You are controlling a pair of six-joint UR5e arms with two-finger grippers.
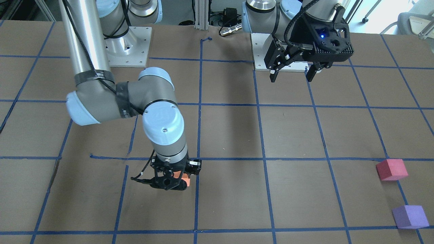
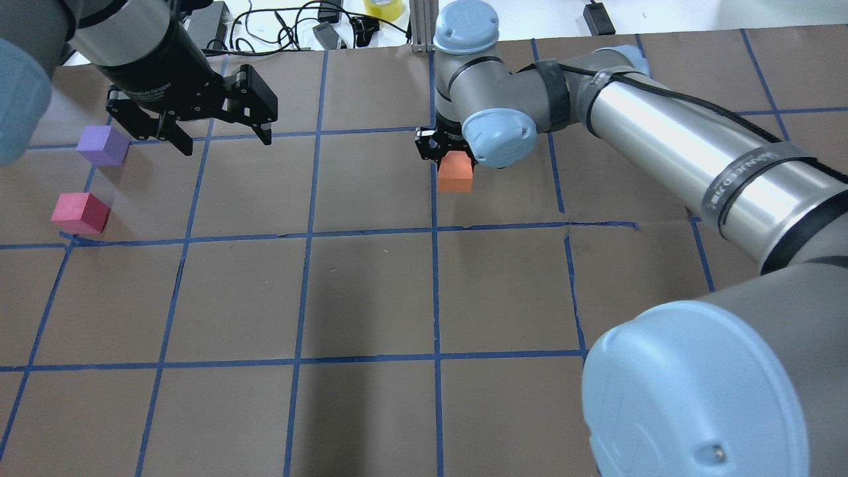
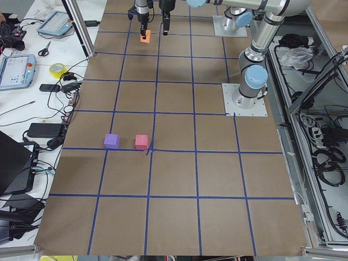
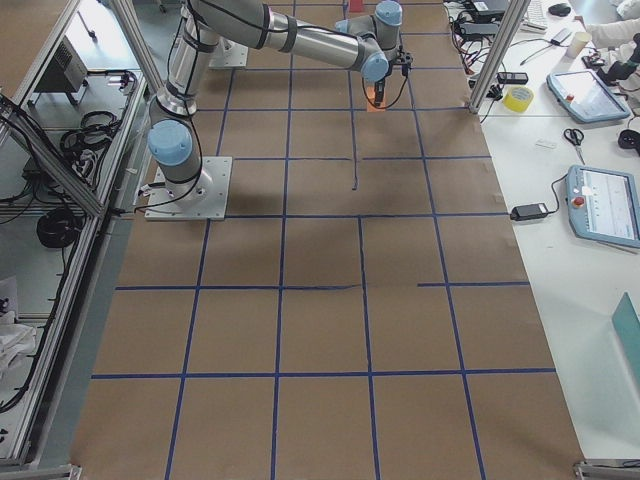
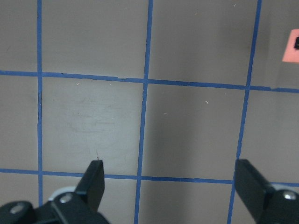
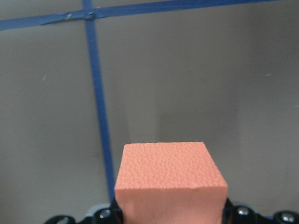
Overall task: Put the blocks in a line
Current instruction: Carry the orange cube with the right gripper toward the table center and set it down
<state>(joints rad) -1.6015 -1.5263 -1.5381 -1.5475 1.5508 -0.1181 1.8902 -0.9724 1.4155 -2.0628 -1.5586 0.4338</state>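
Observation:
My right gripper is shut on the orange block and holds it just above the table near the middle of the far side. The block also shows in the overhead view and fills the lower part of the right wrist view. The red-pink block and the purple block sit side by side on the table at my far left, apart from each other. My left gripper is open and empty, raised above the table to the right of the purple block.
The table is brown paper with a blue tape grid. The two arm bases stand at my edge. Cables and a yellow tape roll lie beyond the far edge.

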